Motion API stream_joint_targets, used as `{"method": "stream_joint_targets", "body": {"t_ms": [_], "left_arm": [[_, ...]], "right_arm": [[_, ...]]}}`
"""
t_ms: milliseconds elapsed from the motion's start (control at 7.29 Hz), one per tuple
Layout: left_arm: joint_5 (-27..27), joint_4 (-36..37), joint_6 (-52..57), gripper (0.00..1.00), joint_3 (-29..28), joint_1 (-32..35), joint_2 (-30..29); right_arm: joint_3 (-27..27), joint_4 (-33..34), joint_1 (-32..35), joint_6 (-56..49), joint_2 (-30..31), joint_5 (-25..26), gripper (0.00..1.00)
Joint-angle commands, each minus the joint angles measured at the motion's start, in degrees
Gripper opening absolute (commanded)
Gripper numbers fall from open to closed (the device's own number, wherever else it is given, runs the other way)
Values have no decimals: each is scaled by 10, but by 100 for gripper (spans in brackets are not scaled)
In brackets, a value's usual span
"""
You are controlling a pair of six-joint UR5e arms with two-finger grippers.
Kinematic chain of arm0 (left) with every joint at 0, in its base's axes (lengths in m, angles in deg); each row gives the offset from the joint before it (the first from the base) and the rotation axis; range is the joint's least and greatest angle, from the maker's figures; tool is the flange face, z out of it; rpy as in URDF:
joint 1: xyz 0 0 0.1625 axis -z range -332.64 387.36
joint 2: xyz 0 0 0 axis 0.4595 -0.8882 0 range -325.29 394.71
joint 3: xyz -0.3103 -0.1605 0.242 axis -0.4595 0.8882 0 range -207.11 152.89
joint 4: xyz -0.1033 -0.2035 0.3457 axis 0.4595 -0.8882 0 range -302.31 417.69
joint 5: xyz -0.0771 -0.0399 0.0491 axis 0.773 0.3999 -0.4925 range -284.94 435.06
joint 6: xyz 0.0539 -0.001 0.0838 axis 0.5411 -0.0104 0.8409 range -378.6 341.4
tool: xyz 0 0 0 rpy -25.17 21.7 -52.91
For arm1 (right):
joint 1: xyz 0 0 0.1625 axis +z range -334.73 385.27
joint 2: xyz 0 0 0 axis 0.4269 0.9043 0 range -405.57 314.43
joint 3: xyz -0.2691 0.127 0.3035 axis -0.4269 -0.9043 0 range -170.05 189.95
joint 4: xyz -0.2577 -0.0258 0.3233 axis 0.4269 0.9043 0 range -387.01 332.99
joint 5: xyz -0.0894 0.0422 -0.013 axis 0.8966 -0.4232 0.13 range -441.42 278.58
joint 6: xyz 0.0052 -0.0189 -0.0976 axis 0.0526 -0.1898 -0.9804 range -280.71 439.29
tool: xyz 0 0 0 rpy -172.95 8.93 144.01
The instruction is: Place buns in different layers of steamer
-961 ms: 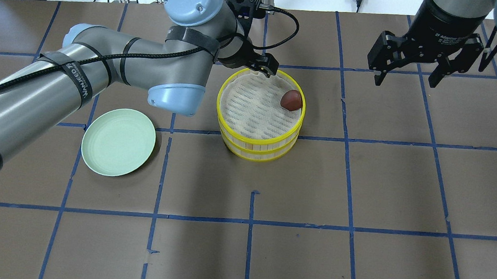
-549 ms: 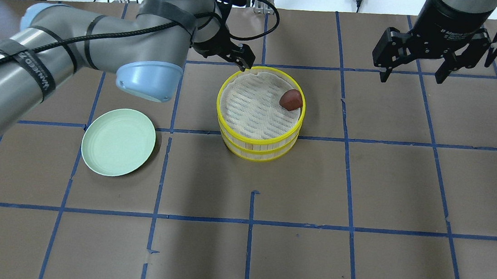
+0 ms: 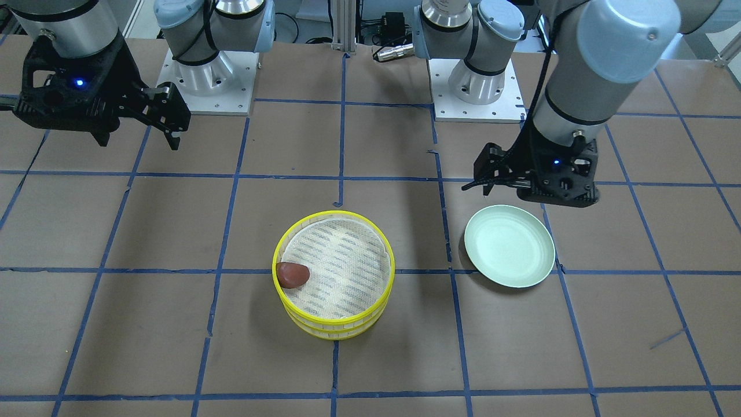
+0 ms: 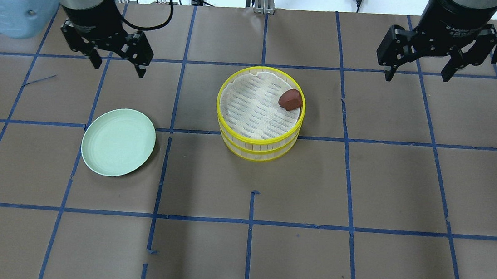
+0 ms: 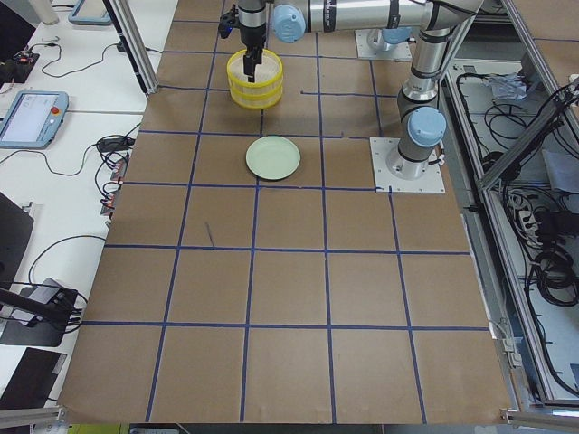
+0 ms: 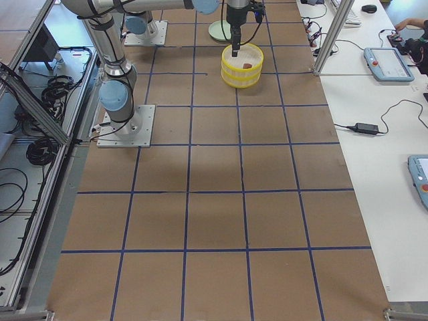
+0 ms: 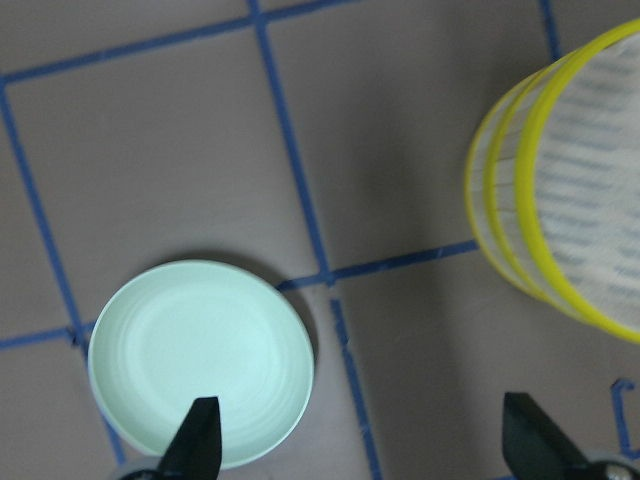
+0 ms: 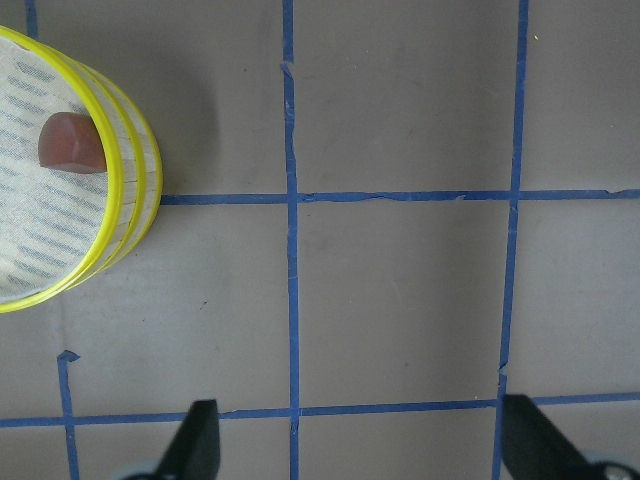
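The brown paper-covered table with its blue tape grid [image 4: 362, 191] carries 2 items of interest, and both arms stand back from them. The left arm [image 4: 84, 0] and right arm [image 4: 461, 9] hang at the far side of the table, well apart from each other.

The round steamer of 2 stacked trays with bright yellow rims and pale slatted bottoms [image 4: 257, 146] sits near the middle. The pale green round plate [image 4: 118, 141] lies well apart on the robot's left, and no bun shows on it.

The left gripper [image 4: 118, 65] hovers beyond the plate with its fingers spread wide and nothing between them. The right gripper [image 4: 418, 74] is likewise spread and carries nothing.

The dark reddish-brown glossy oval bun [image 4: 291, 99] rests in the top tray, touching the rim on the robot's right. The white bun shows in no view; it may lie in the lower tray under the top 1, but I cannot tell.

The placing looks finished, so the step in hand is probably clearing away. Done well, that means keeping both grippers high and wide of the yellow rims, since a brush could shift the top tray or roll the bun.
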Motion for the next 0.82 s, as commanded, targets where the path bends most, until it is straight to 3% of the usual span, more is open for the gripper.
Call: {"method": "stream_joint_targets", "body": {"t_ms": [0,412,549,686], "left_arm": [[-18,-29,-1,100,4,-13,17],[-5,-28,2,100,5,-11,33],[40,-27,0,100,6,-11,31],[51,-27,0,100,7,-10,30]], "right_arm": [[1,-1,0,0,0,-4,100],[1,-1,0,1,0,-4,100],[2,-1,0,1,0,-4,100],[2,-2,0,2,0,-5,100]]}}
